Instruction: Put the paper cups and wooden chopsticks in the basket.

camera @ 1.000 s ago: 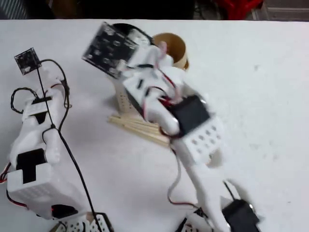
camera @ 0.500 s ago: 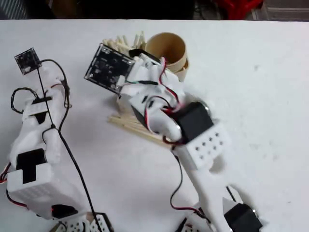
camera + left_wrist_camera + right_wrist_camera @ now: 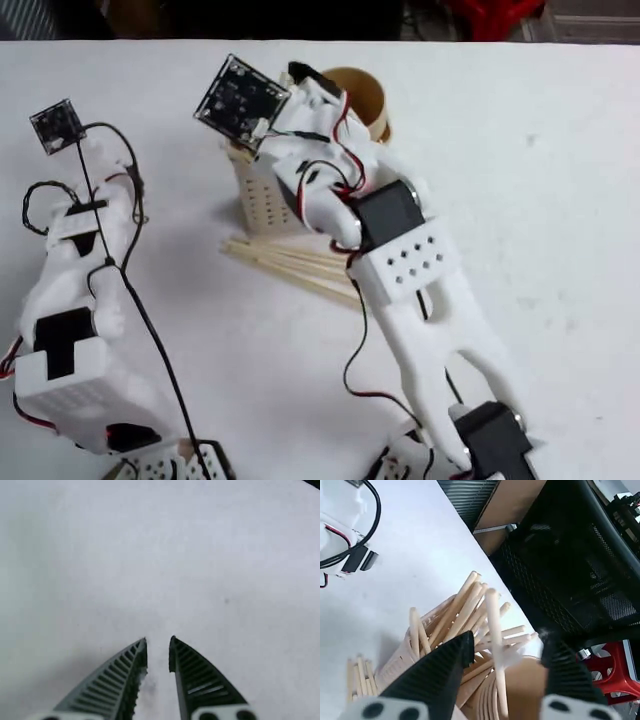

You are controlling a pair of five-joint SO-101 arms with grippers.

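- My left pincer [image 3: 158,641] hangs low over bare bench [image 3: 540,180] on the far left side. Its jaws are only narrowly parted and hold nothing, so it is no part of the job at this moment.
- Out toward the middle of the bench lies a bundle of loose chopsticks [image 3: 290,265], flat on the surface just in front of the basket's near wall. These are not yet in, and I judge them the clearest piece of work left.
- Beyond them the white perforated basket [image 3: 262,200] stands upright, closer to the far edge than the near one. A sheaf of standing chopsticks [image 3: 465,605] leans inside it, ends fanned out above the rim. That share of the task looks done.
- My right pincer [image 3: 507,647] is above the basket's mouth with its jaws spread wide. One stick rises between them, but neither jaw presses on it, so I count that pincer as holding nothing.
- Farthest off, near the far edge, are the brown paper cups [image 3: 362,92], nested together and right against the sticks. I cannot tell whether they sit inside the basket or just beside its far wall; if beside, they too remain to be put in.
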